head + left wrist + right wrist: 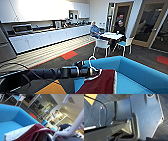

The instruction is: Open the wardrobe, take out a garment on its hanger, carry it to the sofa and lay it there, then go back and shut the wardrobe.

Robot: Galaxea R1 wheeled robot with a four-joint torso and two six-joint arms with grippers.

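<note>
Maroon garment [101, 83] over blue sofa [140, 72], kitchen beyond.

In the head view, the large bright blue upholstered sofa [140, 75] fills the lower right of the frame, and the maroon varsity-style jacket with white sleeves [100, 83] hangs at lower centre, before the sofa's near arm. The thin white hanger with a curved wire hook [92, 65] rises just above the jacket, at the tip of the left pincer [91, 71], whose arm comes in from the lower left. Beyond the sofa, at upper centre right, two people [107, 30] sit behind a small white desk [111, 35], with two white-and-teal dining chairs [102, 45] on its near side. A long white kitchen counter [50, 36] runs along the wall at upper left
</note>
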